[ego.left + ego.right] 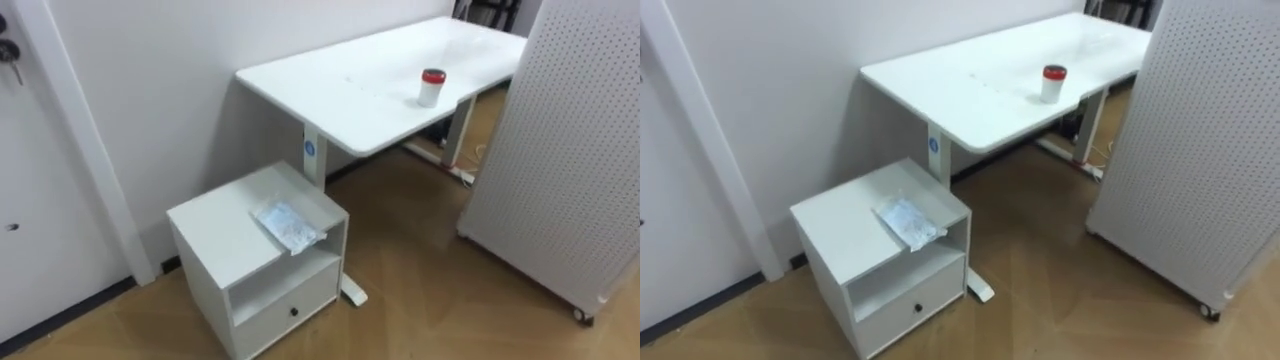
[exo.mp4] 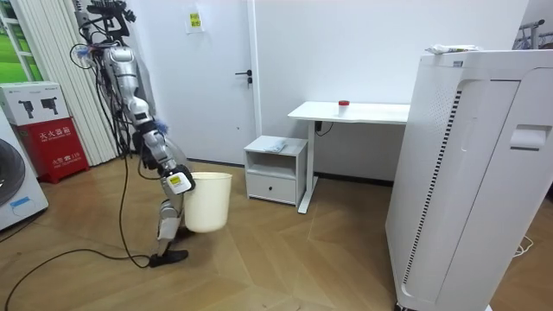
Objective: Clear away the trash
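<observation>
A long white desk (image 1: 340, 85) stands against a pale wall, running from the middle to the upper right, and a small jar with a red lid (image 1: 431, 87) stands upright near its front edge. Just beside the desk's near end, on a wooden floor (image 1: 430, 290), sits a low white cabinet (image 1: 215, 225) with an open shelf above a drawer (image 1: 285, 312), and a crumpled plastic wrapper (image 1: 288, 226) lies on its top, at the front right corner. A white perforated panel (image 1: 570, 150) on wheels fills the right side, and a white door (image 1: 30, 200) is at the far left.
</observation>
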